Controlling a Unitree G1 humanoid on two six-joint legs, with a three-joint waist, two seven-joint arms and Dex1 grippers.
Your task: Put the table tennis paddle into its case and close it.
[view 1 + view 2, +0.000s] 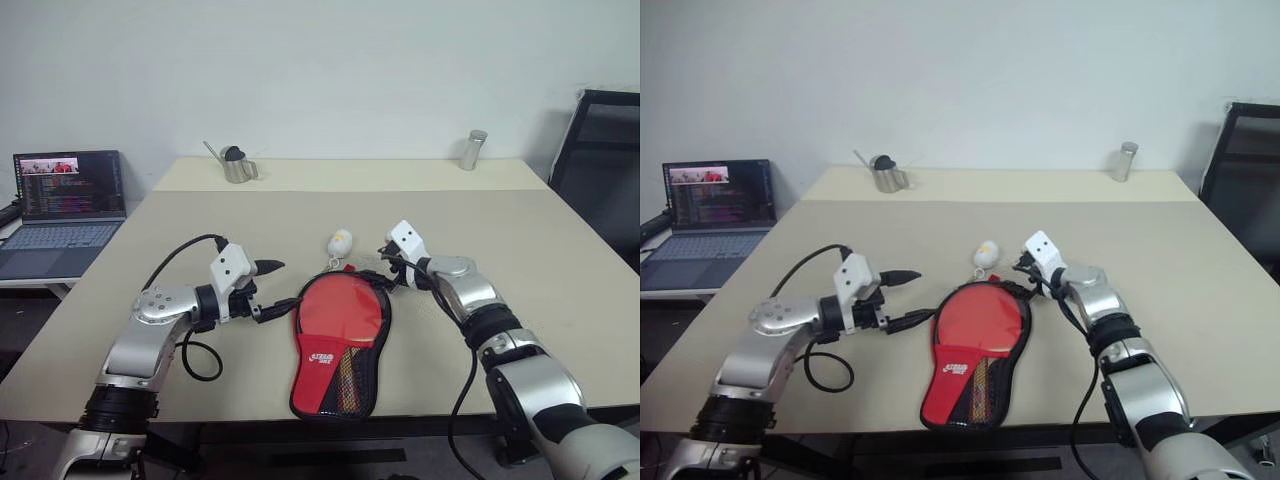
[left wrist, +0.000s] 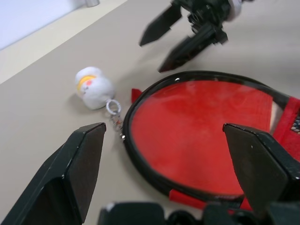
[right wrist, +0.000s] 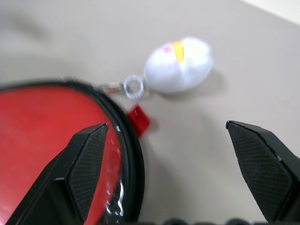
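Observation:
The case (image 1: 335, 395) lies closed near the table's front edge, its red front, white logo and black mesh pocket facing up. The table tennis paddle's red face (image 1: 340, 310) rests in the case's round end, ringed by the black rim; its handle points toward the front edge under the mesh. A white plush charm (image 1: 340, 242) on a key ring lies just beyond the round end. My left gripper (image 1: 272, 288) is open just left of the case. My right gripper (image 1: 378, 265) is open at the rim's far right, holding nothing. The right wrist view shows the charm (image 3: 180, 63) and the paddle (image 3: 47, 136).
A laptop (image 1: 65, 205) stands open on a lower side table at the left. At the back of the table (image 1: 520, 260) stand a small metal pot (image 1: 237, 165) and a metal shaker (image 1: 473, 150). A black chair (image 1: 605, 170) is at the far right.

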